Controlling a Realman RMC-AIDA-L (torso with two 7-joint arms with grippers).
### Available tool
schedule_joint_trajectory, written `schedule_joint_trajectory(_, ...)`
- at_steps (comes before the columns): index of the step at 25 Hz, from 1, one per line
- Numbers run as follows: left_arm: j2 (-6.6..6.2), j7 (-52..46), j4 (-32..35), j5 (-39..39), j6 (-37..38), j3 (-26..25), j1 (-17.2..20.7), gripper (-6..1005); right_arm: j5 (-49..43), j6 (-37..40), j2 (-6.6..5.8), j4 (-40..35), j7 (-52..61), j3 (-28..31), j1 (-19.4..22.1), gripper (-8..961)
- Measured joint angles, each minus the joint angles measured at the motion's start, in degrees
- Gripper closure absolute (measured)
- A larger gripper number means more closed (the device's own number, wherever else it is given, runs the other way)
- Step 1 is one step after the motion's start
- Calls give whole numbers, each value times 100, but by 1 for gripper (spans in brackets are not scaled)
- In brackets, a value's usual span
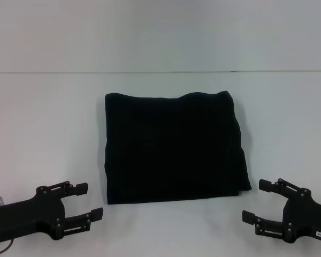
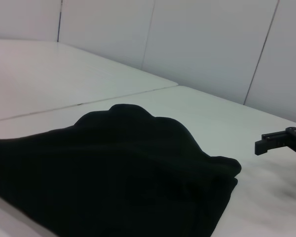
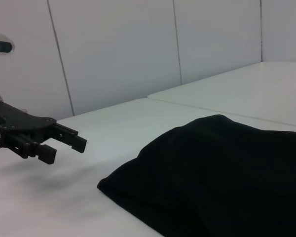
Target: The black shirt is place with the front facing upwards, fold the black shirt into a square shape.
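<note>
I saw the plain black cloth shirt (image 1: 174, 147) lying folded into a rough square in the middle of the white table (image 1: 43, 118), edges slightly wavy, no lettering showing. My left gripper (image 1: 88, 202) sat near its near-left corner, fingers spread, holding nothing. My right gripper (image 1: 255, 201) sat by the near-right corner, likewise spread and empty.
</note>
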State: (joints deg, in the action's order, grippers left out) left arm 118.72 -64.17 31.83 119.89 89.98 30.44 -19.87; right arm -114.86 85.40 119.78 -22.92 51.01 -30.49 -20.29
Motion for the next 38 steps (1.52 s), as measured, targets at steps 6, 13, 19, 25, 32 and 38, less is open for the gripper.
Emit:
schedule_joint_trajectory(6,-8,-97,-19,-13,3,-16,-8,237,-5,-29,1,-31,5,39,-50,7)
schedule_joint_trajectory(13,-11,-167,-20,-63,40,-21,-11,237,-8,-35,1,-1,5,46,-96,7)
schedule_joint_trajectory(19,-3,-167,-20,-82,70,-20,-10,237,-6,-35,1,-1,5,52,-95,7)
schedule_joint_trajectory(25,1,-167,-20,-91,97,-20,-8,237,-11,-39,1,-2,5,52,-91,7)
schedule_joint_trajectory(32,1,-166,-20,-98,98,-20,-7,237,-11,-42,1,-2,5,49,-89,7)
schedule_joint_trajectory(38,1,-166,-20,-98,98,-20,11,237,-11,-37,1,-2,9,23,-89,7)
